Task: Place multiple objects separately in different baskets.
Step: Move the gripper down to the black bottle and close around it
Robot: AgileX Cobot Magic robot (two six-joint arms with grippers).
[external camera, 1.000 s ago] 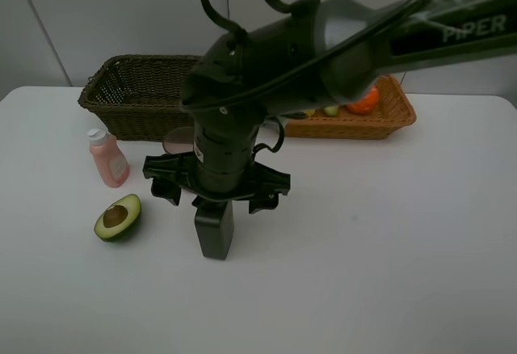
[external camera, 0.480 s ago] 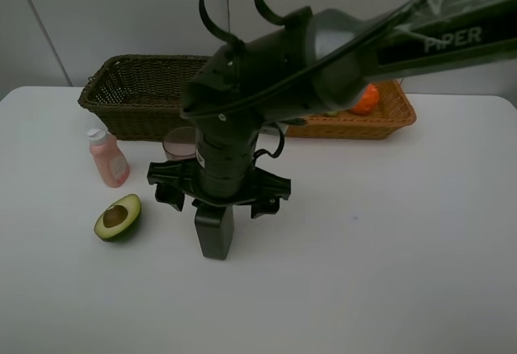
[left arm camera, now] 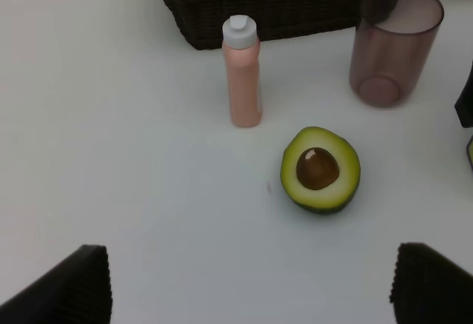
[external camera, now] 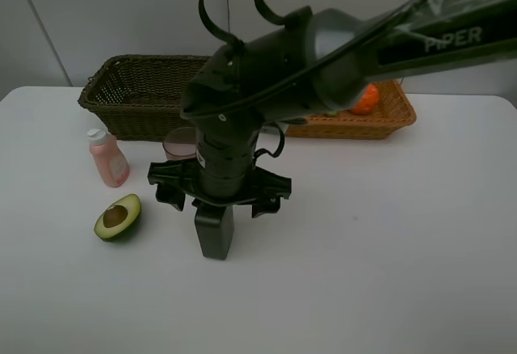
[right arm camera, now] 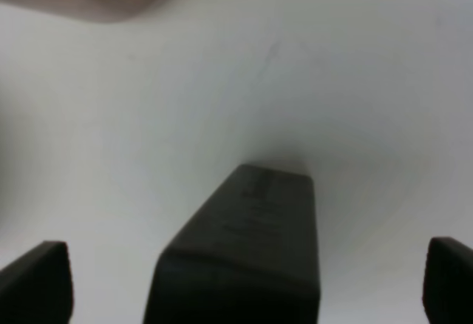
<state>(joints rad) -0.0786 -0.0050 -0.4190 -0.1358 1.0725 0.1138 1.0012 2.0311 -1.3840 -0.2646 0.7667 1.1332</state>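
Observation:
The black pump bottle (external camera: 214,233) stands upright at the table's middle. My right gripper (external camera: 218,195) reaches across and hangs over it, open wide. In the right wrist view the black pump bottle (right arm camera: 244,250) stands midway between the spread fingertips (right arm camera: 37,279), well apart from both. The avocado half (external camera: 118,217), pink bottle (external camera: 107,158) and translucent cup (external camera: 179,142) stand to the left. An orange (external camera: 367,99) lies in the orange-tan basket (external camera: 380,124). My left gripper (left arm camera: 251,287) is open, short of the avocado half (left arm camera: 320,169), and holds nothing.
The dark wicker basket (external camera: 129,87) stands at the back left, behind the pink bottle (left arm camera: 242,72) and the cup (left arm camera: 395,46). The right arm's bulk hides much of the orange-tan basket and the table's back middle. White wall lies behind.
The right gripper sank slightly around the black pump bottle, and the cup behind it shows more. Over the last half second nothing has visibly moved.

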